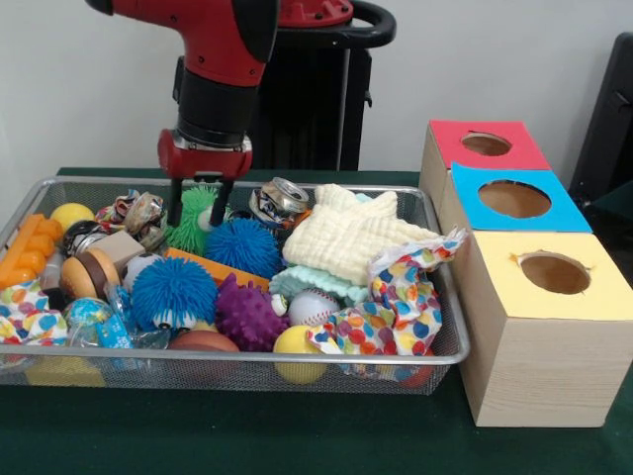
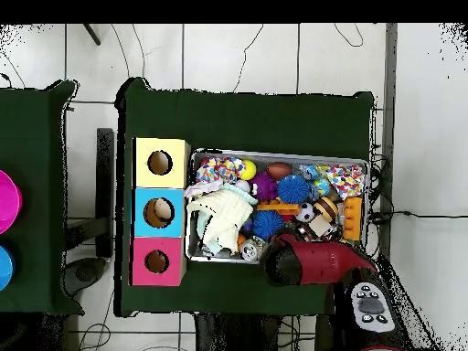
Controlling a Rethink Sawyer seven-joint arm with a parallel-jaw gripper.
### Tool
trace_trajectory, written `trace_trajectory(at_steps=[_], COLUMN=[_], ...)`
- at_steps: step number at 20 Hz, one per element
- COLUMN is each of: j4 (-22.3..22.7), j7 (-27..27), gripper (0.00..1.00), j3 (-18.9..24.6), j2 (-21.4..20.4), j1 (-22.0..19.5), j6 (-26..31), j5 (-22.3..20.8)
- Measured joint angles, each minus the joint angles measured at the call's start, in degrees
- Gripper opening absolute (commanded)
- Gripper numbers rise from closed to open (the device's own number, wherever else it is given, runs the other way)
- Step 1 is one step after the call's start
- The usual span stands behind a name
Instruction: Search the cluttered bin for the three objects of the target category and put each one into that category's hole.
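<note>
Wooden box (image 1: 539,366), mesh bin (image 1: 297,371): no legible writing.

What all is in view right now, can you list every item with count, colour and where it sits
wire bin: 1, silver mesh, on the green table beside the boxes
spiky balls: 2 blue, mid bin; 1 purple, toward the camera side in the front view
green spiky toy: 1, robot-side part of the bin, under the gripper
cloth: 1, pale yellow, crumpled, box end of the bin
patterned fabric: 2, multicoloured dots, one in the corner of the bin by the yellow box, one at the bin's far left in the front view
baseball: 1, white, beside the purple ball
crushed can: 1, silver, robot-side wall of the bin
boxes: 3, wooden, tops red, blue, yellow, a round hole in each
gripper: 1, red and black, fingers apart over the green toy
</note>
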Motion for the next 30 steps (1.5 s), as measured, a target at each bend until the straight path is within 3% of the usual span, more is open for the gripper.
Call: trace_trajectory(at_steps=[6,13,22,30], j4=[1.5,3.18,2.95,2.69], j7=[0.0,0.0,0.0,0.0], gripper=[1.0,1.0,1.0,1.0], j3=[0.17,0.45,-4.37,-5.54], j2=[1.1,1.48,3.93,5.0], j1=[0.09,-1.04,6.91,8.41], j6=[-0.4,-5.86,-10.73,-12.34], j5=[1.14,1.21,3.72,5.05])
